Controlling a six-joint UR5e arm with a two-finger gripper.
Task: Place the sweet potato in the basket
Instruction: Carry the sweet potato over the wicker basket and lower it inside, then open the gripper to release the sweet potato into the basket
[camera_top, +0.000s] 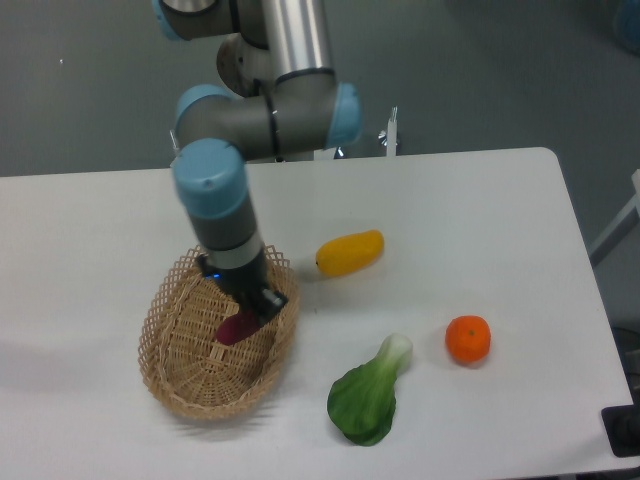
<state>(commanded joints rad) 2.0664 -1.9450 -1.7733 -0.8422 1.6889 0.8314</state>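
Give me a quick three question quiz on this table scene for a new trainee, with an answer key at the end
1. True or false: the gripper holds the sweet potato over the basket.
2. Which item lies nearest the bok choy? A) yellow fruit B) orange C) basket
3. Fill in: the sweet potato's colour is dark ____.

Key: 1 true; 2 B; 3 magenta-purple.
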